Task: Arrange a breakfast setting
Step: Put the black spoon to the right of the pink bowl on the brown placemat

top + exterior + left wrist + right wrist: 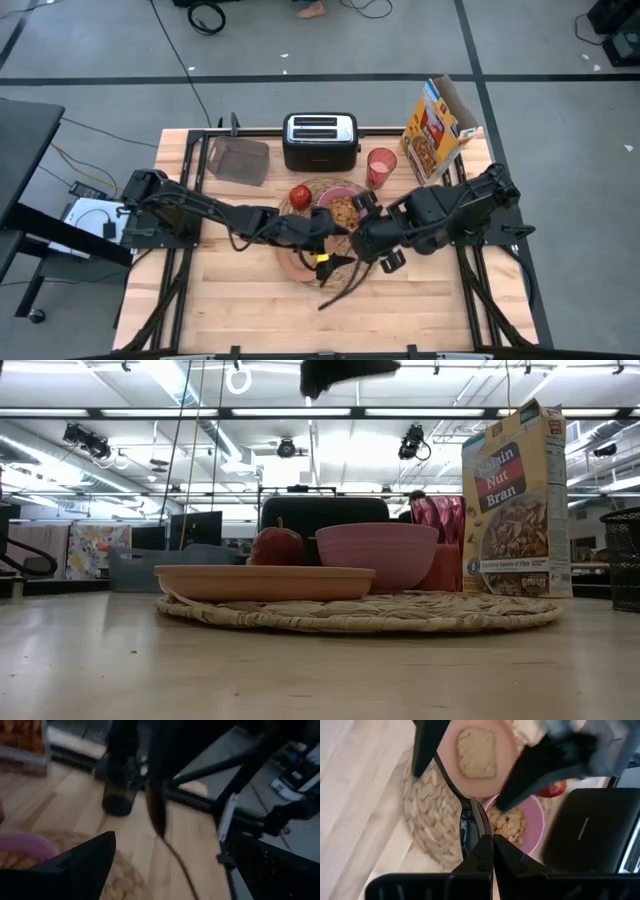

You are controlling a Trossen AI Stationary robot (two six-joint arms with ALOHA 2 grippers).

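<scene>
Right pincer [492, 851] is pinching the black spoon [470, 822] at centre frame; thin, stiff, slippery, so grip the handle. The left one is open.

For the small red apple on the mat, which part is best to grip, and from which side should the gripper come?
Probably from above, fingers closing on the round sides of the apple. It sits between the plate and the pink bowl, with the toaster behind it, so a level approach looks blocked. The stem stands on top.

Pink bowl [377, 555], salmon-tan plate [264, 581], pale woven straw placemat [420, 612], red apple [277, 547], translucent pinkish-red cup [381, 166], yellow cereal box [517, 500], light wooden tabletop [250, 300].
</scene>
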